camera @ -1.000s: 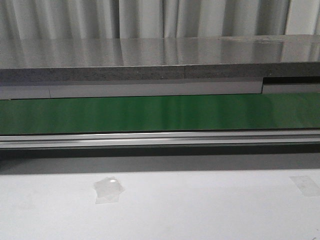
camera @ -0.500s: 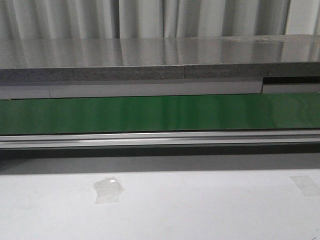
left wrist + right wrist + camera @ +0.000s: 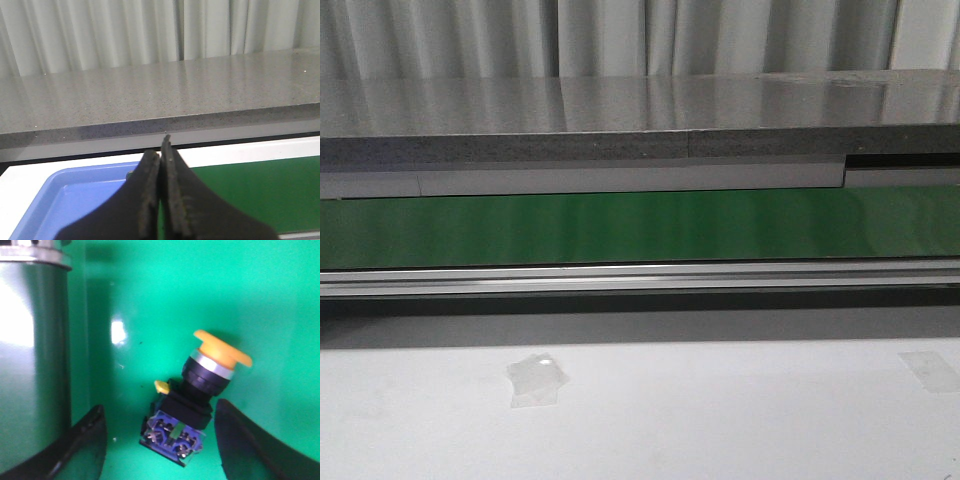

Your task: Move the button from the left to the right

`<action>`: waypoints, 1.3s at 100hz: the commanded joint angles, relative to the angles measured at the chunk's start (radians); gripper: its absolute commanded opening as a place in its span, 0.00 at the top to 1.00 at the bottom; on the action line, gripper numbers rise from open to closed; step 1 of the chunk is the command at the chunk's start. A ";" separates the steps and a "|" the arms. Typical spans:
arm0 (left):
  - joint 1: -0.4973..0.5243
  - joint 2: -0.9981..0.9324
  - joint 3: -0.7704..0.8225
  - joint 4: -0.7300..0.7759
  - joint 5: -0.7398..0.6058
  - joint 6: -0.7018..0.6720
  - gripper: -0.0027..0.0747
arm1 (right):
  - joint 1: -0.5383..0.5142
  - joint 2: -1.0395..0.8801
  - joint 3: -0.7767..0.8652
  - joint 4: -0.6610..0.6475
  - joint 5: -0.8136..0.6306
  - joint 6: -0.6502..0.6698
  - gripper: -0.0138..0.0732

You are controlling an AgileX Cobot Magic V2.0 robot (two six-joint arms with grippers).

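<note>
Green belt (image 3: 165, 295) carries one button (image 3: 197, 395) between the spread right end effector (image 3: 160, 440); left end effector (image 3: 161, 160) closed.

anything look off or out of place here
Only small things. The button lies tipped on its side on the green belt, between the open fingers of the right gripper. A crumpled piece of clear tape is stuck on the white table.

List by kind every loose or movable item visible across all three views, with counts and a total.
Yellow-headed push-button with black body, lying on its side on the green belt: 1
Blue plastic tray: 1
Clear tape patches on the white table: 2
Robot grippers: 2, the left gripper with jaws closed, the right gripper with jaws open either side of the button
Total: 6
</note>
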 commanded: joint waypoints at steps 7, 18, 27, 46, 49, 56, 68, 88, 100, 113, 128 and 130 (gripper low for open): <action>0.004 0.008 -0.030 -0.015 -0.067 -0.011 0.99 | -0.005 -0.072 -0.073 0.000 -0.008 0.045 0.30; 0.004 0.008 -0.030 -0.015 -0.067 -0.011 0.99 | 0.014 -0.099 -0.117 0.076 -0.007 0.047 0.30; 0.004 0.008 -0.030 -0.015 -0.067 -0.011 0.99 | 0.038 -0.126 -0.138 0.140 -0.025 0.045 0.30; 0.004 0.008 -0.030 -0.015 -0.067 -0.011 0.99 | 0.144 -0.188 -0.148 0.151 -0.102 0.045 0.30; 0.004 0.008 -0.030 -0.015 -0.067 -0.011 0.99 | 0.161 -0.199 -0.148 0.151 -0.111 0.045 0.30; 0.004 0.008 -0.030 -0.015 -0.067 -0.011 0.99 | 0.210 -0.223 -0.148 0.152 -0.133 0.046 0.30; 0.004 0.008 -0.030 -0.015 -0.067 -0.011 0.99 | 0.279 -0.264 -0.148 0.154 -0.162 0.062 0.30; 0.004 0.008 -0.030 -0.015 -0.067 -0.011 0.99 | 0.404 -0.340 -0.127 0.158 -0.208 0.073 0.30; 0.004 0.008 -0.030 -0.015 -0.067 -0.011 0.99 | 0.465 -0.407 -0.077 0.169 -0.250 0.073 0.30; 0.004 0.008 -0.030 -0.015 -0.067 -0.011 0.99 | 0.511 -0.500 0.035 0.186 -0.322 0.073 0.30; 0.004 0.008 -0.030 -0.015 -0.067 -0.011 0.99 | 0.534 -0.639 0.202 0.187 -0.418 0.073 0.30; 0.004 0.008 -0.030 -0.015 -0.067 -0.011 0.99 | 0.534 -0.653 0.228 0.188 -0.430 0.073 0.30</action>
